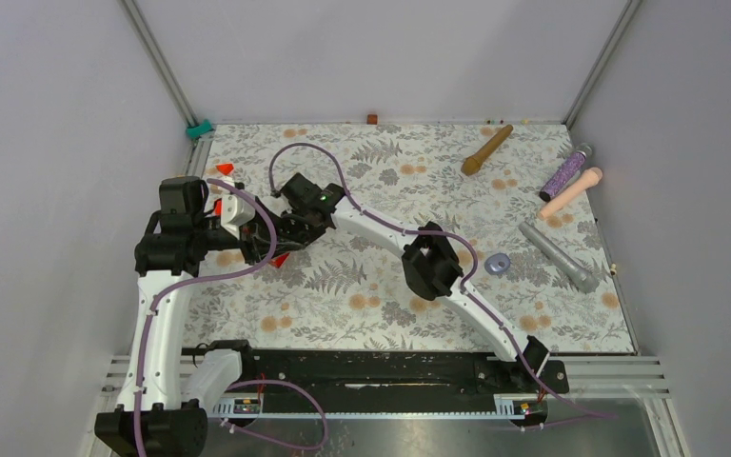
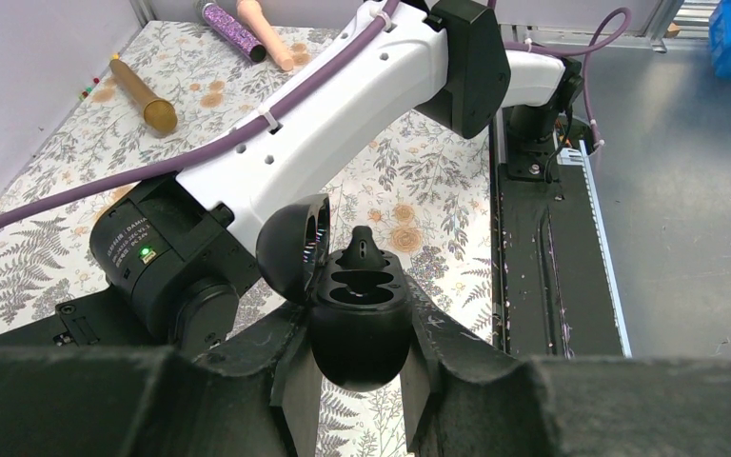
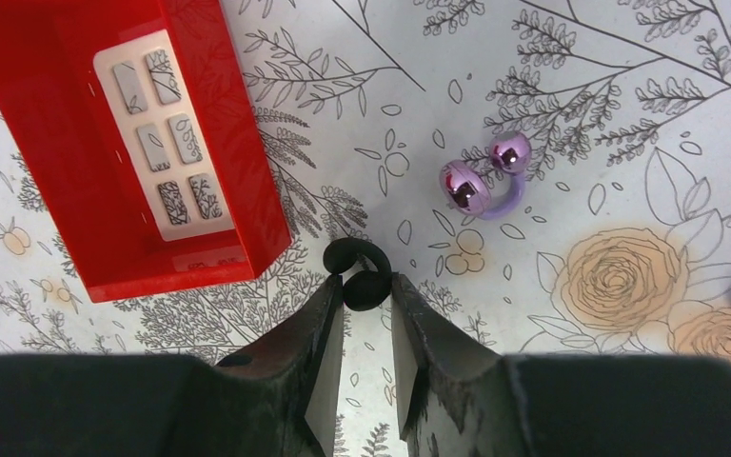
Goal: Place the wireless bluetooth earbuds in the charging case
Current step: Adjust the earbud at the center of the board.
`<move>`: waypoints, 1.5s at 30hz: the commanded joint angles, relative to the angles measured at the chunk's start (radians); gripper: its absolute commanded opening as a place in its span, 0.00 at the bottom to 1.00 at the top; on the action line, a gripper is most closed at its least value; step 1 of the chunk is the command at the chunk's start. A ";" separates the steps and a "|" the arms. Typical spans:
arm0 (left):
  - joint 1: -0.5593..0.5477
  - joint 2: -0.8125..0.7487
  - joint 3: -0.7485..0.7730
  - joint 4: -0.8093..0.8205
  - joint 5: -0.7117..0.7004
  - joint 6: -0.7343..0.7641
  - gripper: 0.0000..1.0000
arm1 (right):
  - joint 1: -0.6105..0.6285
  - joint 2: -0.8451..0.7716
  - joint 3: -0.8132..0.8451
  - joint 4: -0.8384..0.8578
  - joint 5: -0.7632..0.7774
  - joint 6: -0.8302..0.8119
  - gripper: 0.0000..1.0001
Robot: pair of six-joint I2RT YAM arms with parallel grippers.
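1. Your right gripper [image 3: 364, 297] is pinching a black earbud [image 3: 360, 276] at the red tray's [image 3: 238, 143] near corner. The earbud's hooked end is pointing away from the fingertips.
2. Your left gripper [image 2: 360, 377] is clamping the open charging case [image 2: 357, 335], with a second black bud [image 2: 364, 249] standing at its far rim.
3. A purple earbud [image 3: 481, 181] is lying right of the tray.

the tray [image 3: 238, 143] is showing red. the black bud [image 3: 365, 290] and purple bud [image 3: 464, 186] are showing against a fern-and-rose patterned cloth [image 3: 581, 76].

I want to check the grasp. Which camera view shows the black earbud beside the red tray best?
The right wrist view: the black earbud is close and sharp there, between the fingertips of the right gripper. In the top external view the arms hide it, and the left wrist view does not show it.
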 commanded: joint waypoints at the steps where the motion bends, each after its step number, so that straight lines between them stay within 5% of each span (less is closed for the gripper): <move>1: 0.009 -0.015 0.017 0.022 0.063 0.021 0.00 | 0.004 -0.093 0.034 -0.039 0.052 -0.045 0.27; 12: 0.021 -0.016 0.012 0.023 0.071 0.027 0.00 | -0.020 -0.255 -0.129 -0.057 0.107 -0.094 0.26; 27: 0.021 -0.006 0.037 0.027 -0.005 -0.003 0.00 | -0.339 -0.713 -0.903 0.198 0.130 -0.153 0.26; 45: 0.027 -0.087 -0.071 0.046 -0.059 0.008 0.00 | -0.425 -0.620 -0.999 0.250 0.048 0.189 0.27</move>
